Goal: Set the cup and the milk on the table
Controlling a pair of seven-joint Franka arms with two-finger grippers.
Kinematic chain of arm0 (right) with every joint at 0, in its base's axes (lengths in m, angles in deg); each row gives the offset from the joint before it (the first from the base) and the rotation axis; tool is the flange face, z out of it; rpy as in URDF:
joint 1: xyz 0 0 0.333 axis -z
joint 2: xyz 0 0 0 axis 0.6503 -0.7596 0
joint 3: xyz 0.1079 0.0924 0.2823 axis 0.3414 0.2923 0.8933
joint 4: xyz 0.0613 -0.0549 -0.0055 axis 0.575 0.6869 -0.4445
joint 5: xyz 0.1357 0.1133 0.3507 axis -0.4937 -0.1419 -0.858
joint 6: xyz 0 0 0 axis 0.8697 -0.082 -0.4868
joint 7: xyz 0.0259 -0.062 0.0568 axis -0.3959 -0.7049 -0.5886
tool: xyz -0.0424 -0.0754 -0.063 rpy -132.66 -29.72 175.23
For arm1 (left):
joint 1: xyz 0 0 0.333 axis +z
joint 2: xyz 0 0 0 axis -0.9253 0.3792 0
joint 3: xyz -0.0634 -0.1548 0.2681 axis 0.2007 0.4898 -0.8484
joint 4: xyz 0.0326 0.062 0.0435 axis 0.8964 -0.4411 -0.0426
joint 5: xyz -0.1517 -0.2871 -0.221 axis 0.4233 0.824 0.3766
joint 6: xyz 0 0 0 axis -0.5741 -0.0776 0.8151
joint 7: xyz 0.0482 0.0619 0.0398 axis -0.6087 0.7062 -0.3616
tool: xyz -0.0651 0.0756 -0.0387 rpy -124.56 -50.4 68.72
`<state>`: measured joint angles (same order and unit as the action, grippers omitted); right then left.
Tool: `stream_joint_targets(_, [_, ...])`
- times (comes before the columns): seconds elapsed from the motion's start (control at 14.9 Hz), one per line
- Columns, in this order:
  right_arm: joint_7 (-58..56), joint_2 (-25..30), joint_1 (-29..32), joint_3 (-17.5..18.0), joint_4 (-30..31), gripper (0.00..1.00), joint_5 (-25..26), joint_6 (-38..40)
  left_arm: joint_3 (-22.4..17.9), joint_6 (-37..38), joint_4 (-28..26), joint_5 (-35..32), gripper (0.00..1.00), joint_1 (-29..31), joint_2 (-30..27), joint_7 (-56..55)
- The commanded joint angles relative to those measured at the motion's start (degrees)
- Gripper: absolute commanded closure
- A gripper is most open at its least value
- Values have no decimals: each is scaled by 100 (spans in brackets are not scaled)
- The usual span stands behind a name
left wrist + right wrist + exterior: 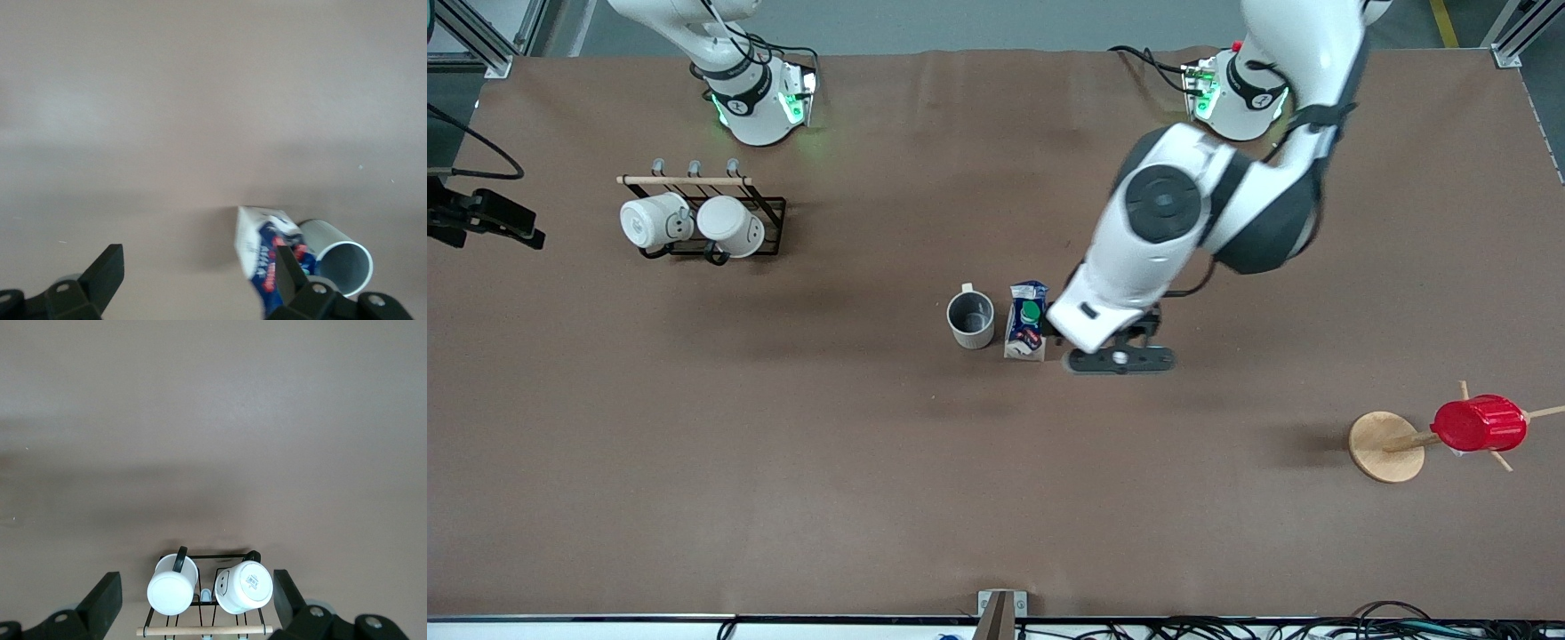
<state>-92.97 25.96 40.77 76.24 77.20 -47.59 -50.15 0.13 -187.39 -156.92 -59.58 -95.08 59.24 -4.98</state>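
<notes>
The brown desk carries everything, and the cup and milk both stand on it near its middle; the left arm reaches from its base down over the middle of the desk, while the right arm waits by its base at its own end; a black wire rack with a wooden rail sits near the right arm's base, two white mugs with black handles hanging on it side by side; a wooden peg stand with a round base lies toward the left arm's end, nearer the front camera, a red ribbed cup on one peg; the milk stands upright, green cap showing, just beside the cup, which sits on the side toward the right arm's end, mouth up, dark grey inside; the left tool hangs with fingers apart over bare desk just beside the milk, clear of it; the right tool is above the rack, fingers apart, holding nothing.
</notes>
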Motion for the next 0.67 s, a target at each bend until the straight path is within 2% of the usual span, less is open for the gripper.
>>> stream_joint_targets(0.0, [-54, 48, 76, 34, 52, 0, -119, 6, 27, -32, -727, -30, 0, 466, -828, 414])
stream_joint_targets(0.27, [-54, 48, 76, 34, 61, 0, -119, -12, 44, -41, -1422, -21, 0, 942, -1671, 1241])
stream_joint_targets(0.47, [-54, 48, 76, 34, 61, 0, -119, -21, 44, -14, -1563, -3, 0, 1233, -1988, 1996])
stream_joint_targets(0.6, [-54, 48, 76, 34, 70, 0, -119, -30, 44, 143, -1502, -3, 0, 1390, -2112, 2112])
